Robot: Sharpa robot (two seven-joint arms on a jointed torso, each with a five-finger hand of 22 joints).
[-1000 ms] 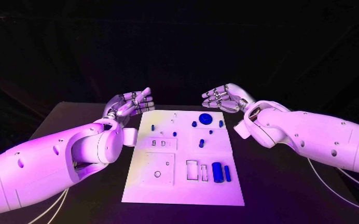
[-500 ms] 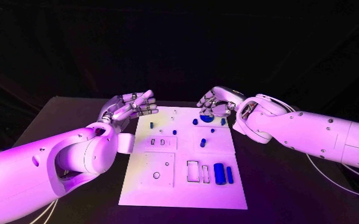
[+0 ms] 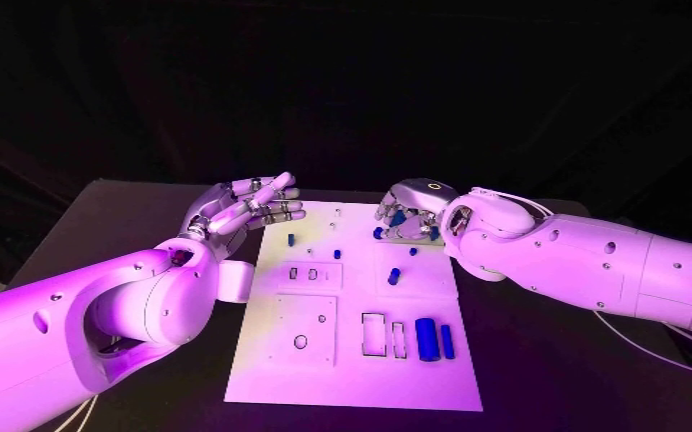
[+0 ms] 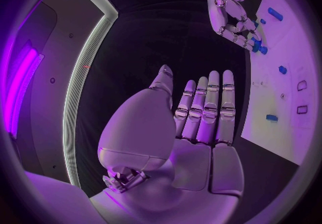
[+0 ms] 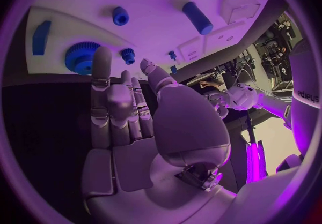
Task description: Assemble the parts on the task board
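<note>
You are reaching with your empty, loosely curled right hand (image 3: 411,214) over the blue gear (image 5: 82,58) at the task board's (image 3: 353,377) upper right, left hand (image 3: 242,206) idling open, so settle fingers evenly around its rim before closing.

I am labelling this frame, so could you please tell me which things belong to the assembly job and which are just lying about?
Belong to the job:
task board
blue gear
big blue cylinder
small blue pegs
right hand, over the gear
left hand, open beside the board

Just lying about:
nothing but the black table
</note>
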